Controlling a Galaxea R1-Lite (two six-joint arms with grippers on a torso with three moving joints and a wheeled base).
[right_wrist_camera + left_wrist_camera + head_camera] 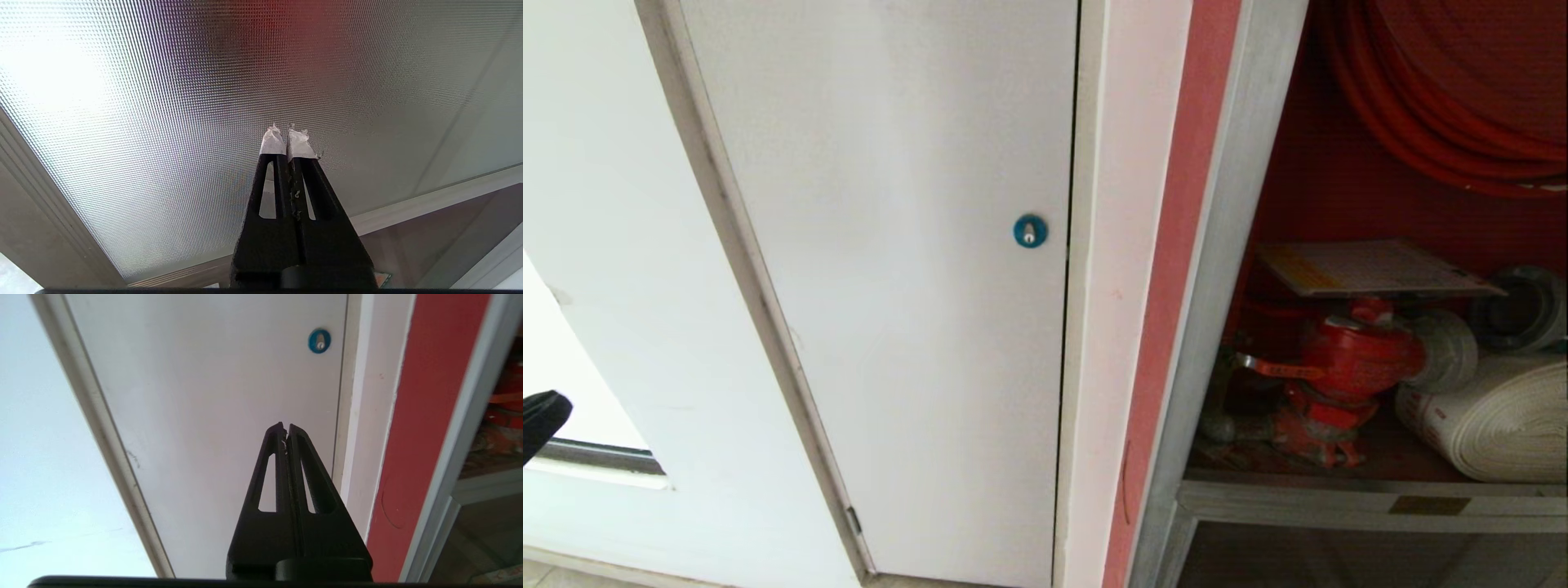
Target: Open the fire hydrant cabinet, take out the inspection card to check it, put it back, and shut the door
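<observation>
The fire hydrant cabinet (1241,269) is seen open at the right, and the inspection card (1372,267) is laid flat above the red valve (1347,359) inside. The left claw (286,430) is pressed shut, empty, before the white door (212,396). The right claw (288,136) is likewise closed on nothing.

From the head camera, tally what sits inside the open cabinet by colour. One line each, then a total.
Red: 2, the hose coil and the valve
White: 2, the rolled hose and the inspection card lying on top of the valve
Total: 4
</observation>
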